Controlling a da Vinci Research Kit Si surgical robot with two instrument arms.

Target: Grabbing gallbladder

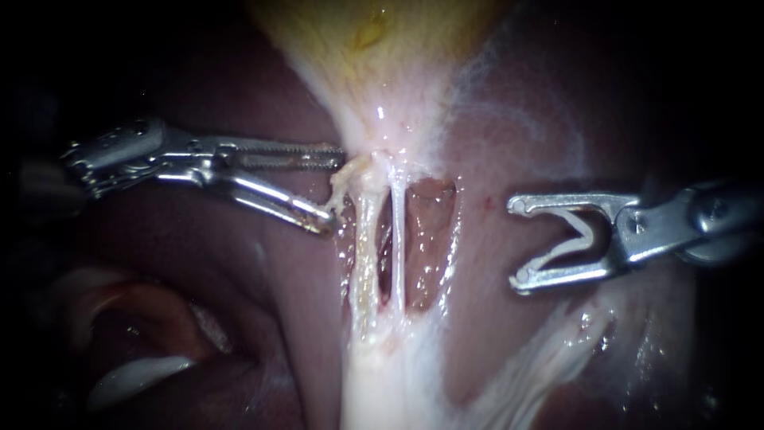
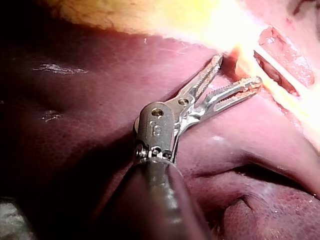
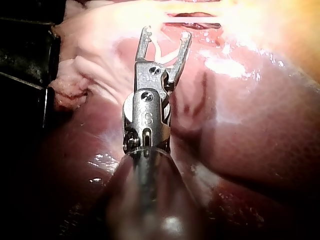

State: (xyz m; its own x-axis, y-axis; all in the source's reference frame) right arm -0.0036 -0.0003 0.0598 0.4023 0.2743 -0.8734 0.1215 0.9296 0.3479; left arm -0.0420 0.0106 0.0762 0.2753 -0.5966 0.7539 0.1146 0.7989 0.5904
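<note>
Surface is the liver (image 1: 239,318): dark red, wet and glossy. It carries everything in view. Beyond it all is dark, so no room detail.

The gallbladder (image 1: 382,64) lies at the liver's far edge. It's yellowish and narrows to a pale neck near mid-field. Two thin pale tubes (image 1: 398,247) run on from the neck, side by side, across an opened red pocket in the liver. They merge into a white band at the near edge.

My left instrument (image 1: 334,189) has toothed jaws spread apart, gripping nothing. The upper tip is against the neck. The lower tip is just beside a ragged tag of pale tissue at the top of the nearer tube. The left wrist view confirms a clear gap between the jaws.

My right instrument (image 1: 518,242) is also released. Its jaws are wide open and hang over bare liver, well apart from the tubes. A pale V-shaped piece sits deep in its throat; I can't tell what it is.

A pale fold (image 1: 135,374) lies at the near left corner. Nothing stands between either tip and the neck.
</note>
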